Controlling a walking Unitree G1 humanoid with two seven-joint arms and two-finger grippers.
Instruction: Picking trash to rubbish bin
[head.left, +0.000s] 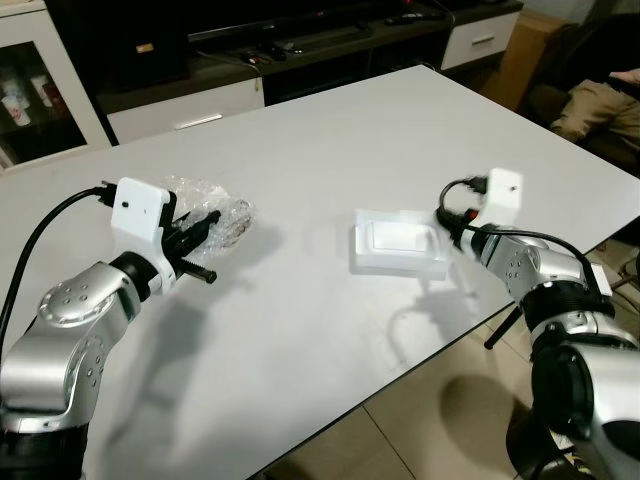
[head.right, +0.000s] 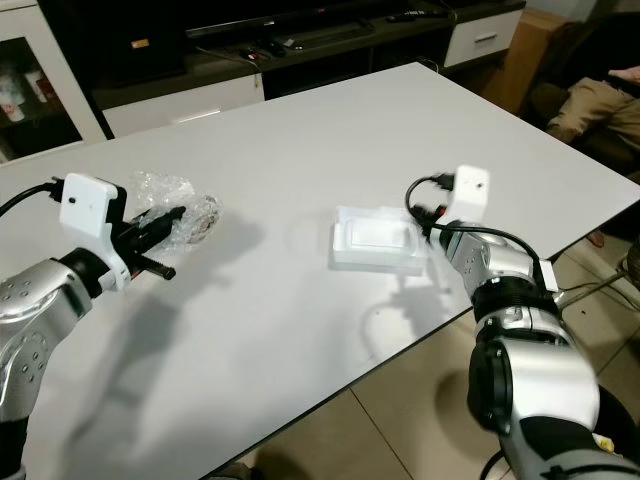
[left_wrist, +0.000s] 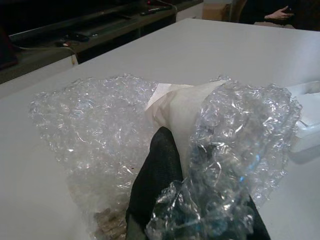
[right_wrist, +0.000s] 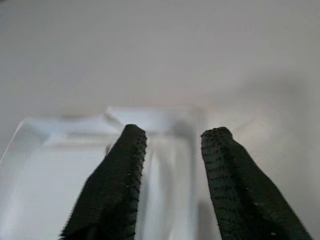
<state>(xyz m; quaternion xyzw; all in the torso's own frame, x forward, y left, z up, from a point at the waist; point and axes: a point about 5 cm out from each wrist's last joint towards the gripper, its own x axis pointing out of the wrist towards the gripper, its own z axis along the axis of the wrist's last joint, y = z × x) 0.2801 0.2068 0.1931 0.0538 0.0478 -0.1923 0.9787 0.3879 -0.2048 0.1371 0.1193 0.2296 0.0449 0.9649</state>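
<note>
Above the white table (head.left: 330, 140), the left gripper (head.left: 205, 232) is clamped onto a crumpled wad of bubble wrap (head.left: 215, 205). Right of that wad sits a white plastic tray (head.left: 398, 243), its right end below the right gripper's (right_wrist: 172, 137) parted fingers.

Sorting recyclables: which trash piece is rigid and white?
The white foam tray by the right gripper; the bubble wrap is clear, crumpled.

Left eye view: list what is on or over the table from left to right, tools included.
Left tool → crumpled bubble wrap → white foam tray → right tool, all over the white table.
</note>
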